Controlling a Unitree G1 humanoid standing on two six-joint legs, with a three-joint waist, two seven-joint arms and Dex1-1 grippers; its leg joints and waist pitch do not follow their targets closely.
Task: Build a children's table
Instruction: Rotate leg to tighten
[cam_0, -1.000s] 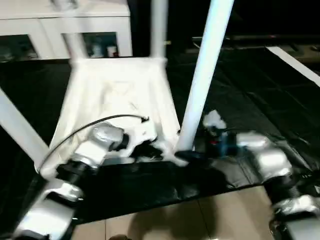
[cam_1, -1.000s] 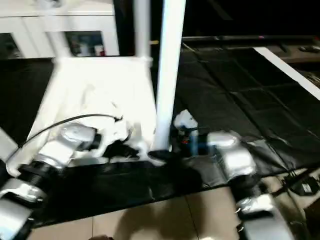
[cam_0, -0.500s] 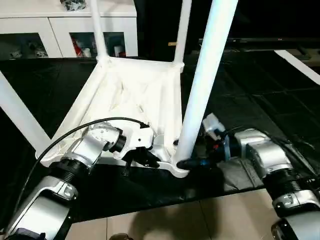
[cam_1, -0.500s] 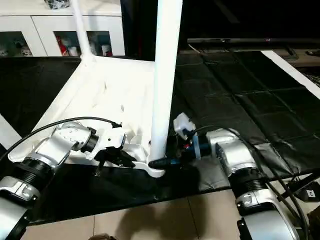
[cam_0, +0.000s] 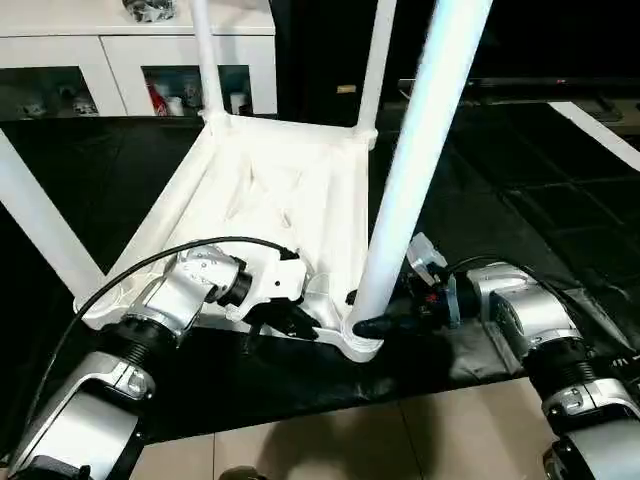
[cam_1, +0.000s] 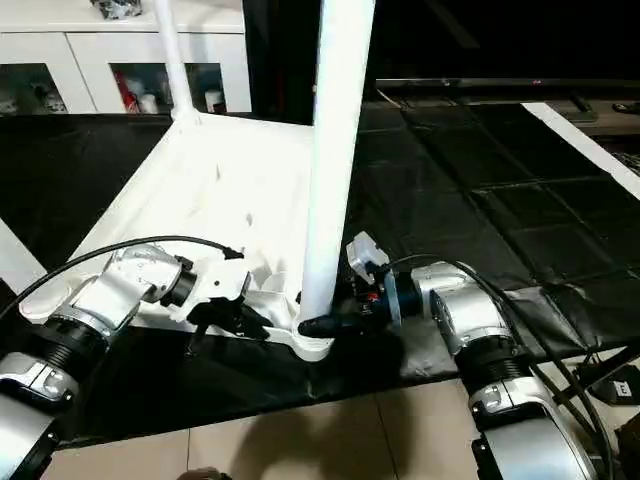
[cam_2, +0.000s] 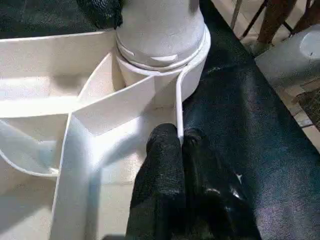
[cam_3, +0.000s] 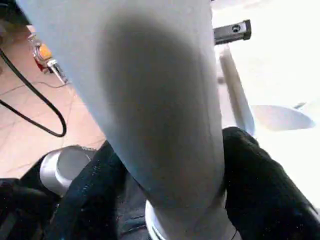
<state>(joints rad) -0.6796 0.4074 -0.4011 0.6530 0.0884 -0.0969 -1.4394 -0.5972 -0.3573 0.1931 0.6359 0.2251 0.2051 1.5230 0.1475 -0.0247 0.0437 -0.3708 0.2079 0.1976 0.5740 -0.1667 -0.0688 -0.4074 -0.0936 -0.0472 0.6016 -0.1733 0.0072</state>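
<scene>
Tiles (cam_0: 330, 440) are lying nearest to me, pale beige, with the edge of the black mat (cam_0: 520, 190) running across just beyond them. I am seeing my 2 silver forearms reaching forward onto that mat, 1 on each side of the near corner of the children's table (cam_0: 270, 200), which is lying upside down with its ribbed underside facing up. My left gripper (cam_2: 180, 145) is pinching the thin white rim of the tabletop right beside the corner socket; the 2 black fingers (cam_2: 162, 150) are sitting tight together with the plastic edge caught between their tips. My right gripper (cam_3: 170, 165) is reaching in from the other side and is wrapping around the near leg (cam_0: 415, 170) just above its base, 1 black finger (cam_3: 260, 175) on each side of the white tube, both touching it. That leg is standing up out of the corner socket and is leaning slightly to the right. Further back, 2 more legs (cam_0: 207, 55) are rising from the far corners, and 1 more leg (cam_0: 40, 225) is slanting up at the left edge. Behind the mat, a white cabinet (cam_0: 110, 50) with glass doors is standing against the wall, small objects showing behind the glass.
</scene>
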